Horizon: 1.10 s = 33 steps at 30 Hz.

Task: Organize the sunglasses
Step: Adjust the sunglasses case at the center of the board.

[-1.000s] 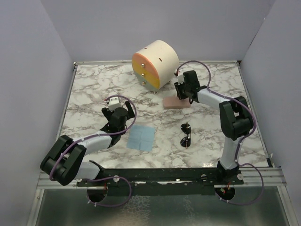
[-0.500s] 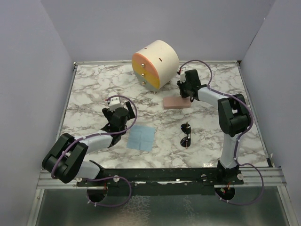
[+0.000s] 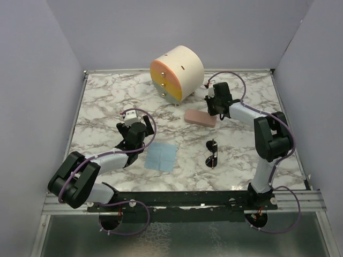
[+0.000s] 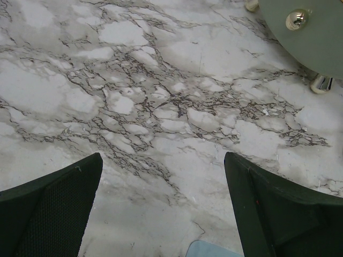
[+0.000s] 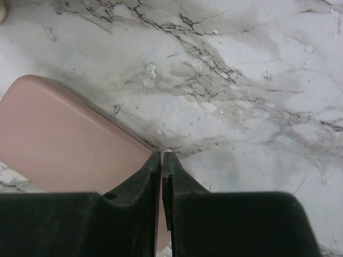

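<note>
The sunglasses, dark with round black lenses, lie on the marble right of centre, apart from both grippers. The pink case lies flat behind them and fills the left of the right wrist view. My right gripper is shut with nothing between its fingers. Its tips are at the case's right edge. My left gripper is open and empty over bare marble, left of the light blue cloth, whose corner shows in the left wrist view.
A round cream and orange drawer unit with knobs stands at the back centre. Its base and feet show in the left wrist view. Grey walls enclose the table on three sides.
My right gripper has drawn back to the right, off the top of the pink case to its right end. The case has turned slightly. The left arm has barely moved.
</note>
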Motion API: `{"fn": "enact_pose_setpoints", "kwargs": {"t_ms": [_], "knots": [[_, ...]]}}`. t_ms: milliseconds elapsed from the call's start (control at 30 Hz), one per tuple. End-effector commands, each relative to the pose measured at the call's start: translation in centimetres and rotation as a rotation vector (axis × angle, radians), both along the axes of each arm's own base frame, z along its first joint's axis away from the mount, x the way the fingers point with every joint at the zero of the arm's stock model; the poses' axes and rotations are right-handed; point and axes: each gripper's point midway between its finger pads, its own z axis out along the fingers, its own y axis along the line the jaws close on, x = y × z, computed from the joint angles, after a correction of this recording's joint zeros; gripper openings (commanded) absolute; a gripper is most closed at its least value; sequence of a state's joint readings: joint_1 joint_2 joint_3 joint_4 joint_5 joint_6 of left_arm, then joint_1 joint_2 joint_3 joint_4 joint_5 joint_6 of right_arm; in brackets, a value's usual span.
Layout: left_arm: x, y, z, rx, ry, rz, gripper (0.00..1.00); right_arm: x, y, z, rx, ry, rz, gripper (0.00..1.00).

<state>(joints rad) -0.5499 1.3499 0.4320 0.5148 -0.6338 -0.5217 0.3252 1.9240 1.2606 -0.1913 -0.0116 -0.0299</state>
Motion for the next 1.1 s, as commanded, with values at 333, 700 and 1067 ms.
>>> {"fn": "enact_pose_setpoints", "kwargs": {"t_ms": [333,700,1067], "knots": [[0.4,0.0,2.1,-0.04,-0.063,0.01,0.99,-3.1,1.4,3.3,0.076,-0.019,-0.012,0.06],[0.5,-0.1,2.0,-0.039,-0.06,0.007,0.99,-0.1,0.3,3.0,0.006,-0.05,-0.103,0.01],[0.5,0.0,2.0,-0.032,-0.058,0.01,0.99,0.9,0.0,-1.0,-0.035,0.019,-0.123,0.01]]}}
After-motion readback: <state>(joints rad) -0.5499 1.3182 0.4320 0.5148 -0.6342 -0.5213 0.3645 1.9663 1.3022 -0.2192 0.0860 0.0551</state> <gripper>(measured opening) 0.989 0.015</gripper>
